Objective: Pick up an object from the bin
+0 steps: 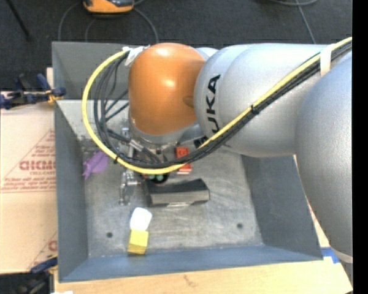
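My gripper (126, 190) reaches down from under the arm's orange cover into the middle left of the bin. A black rectangular block (179, 193) lies flat just to its right, close beside it. A small purple thing (95, 163) lies to its left near the bin's left wall. In front of the gripper, toward the near wall, rests a yellow block with a white piece on top (138, 231). A small red thing (182, 152) peeks out from under the arm behind the black block.
The arm and its orange cover with looped cables hide the back half of the bin. Bare bin floor stretches to the right of the black block and along the near wall.
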